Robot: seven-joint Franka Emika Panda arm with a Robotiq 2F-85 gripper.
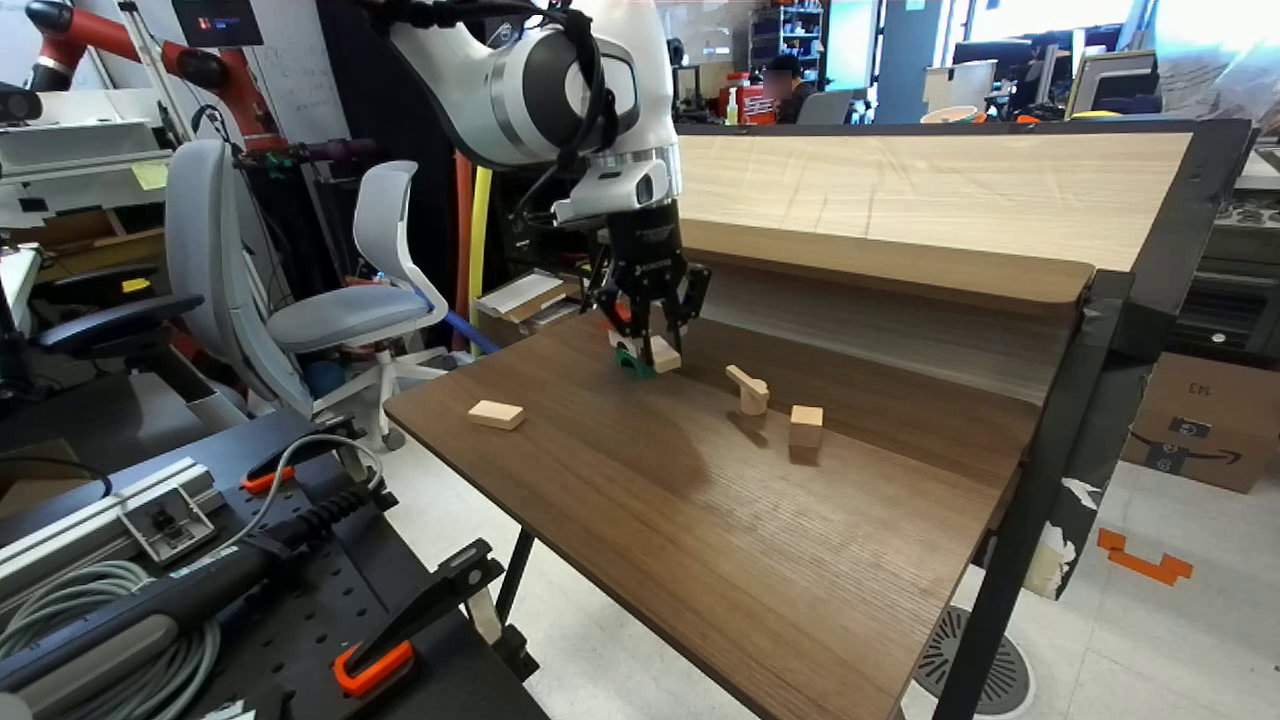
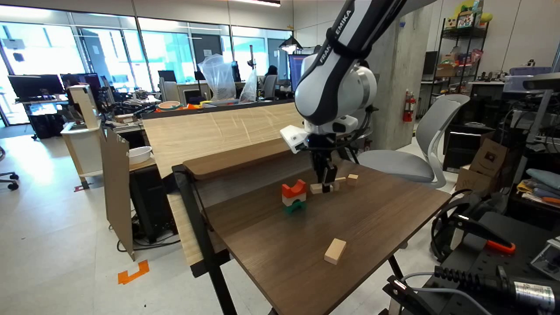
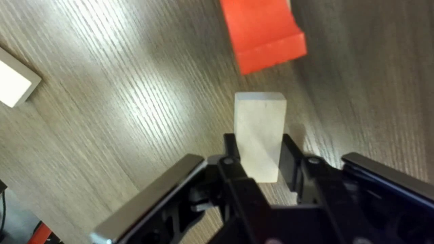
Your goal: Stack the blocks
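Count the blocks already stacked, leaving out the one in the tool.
3, in an exterior view: red block on top, pale block in the middle, green block at the bottom. Another behind them could be hidden.

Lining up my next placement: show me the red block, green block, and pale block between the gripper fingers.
Red block point(image 2: 294, 191), in an exterior view: below its curved dip.
Green block point(image 2: 295, 205), in an exterior view: upper part, near middle.
Pale block point(image 3: 260, 135), in the wrist view: middle of camera-facing side.
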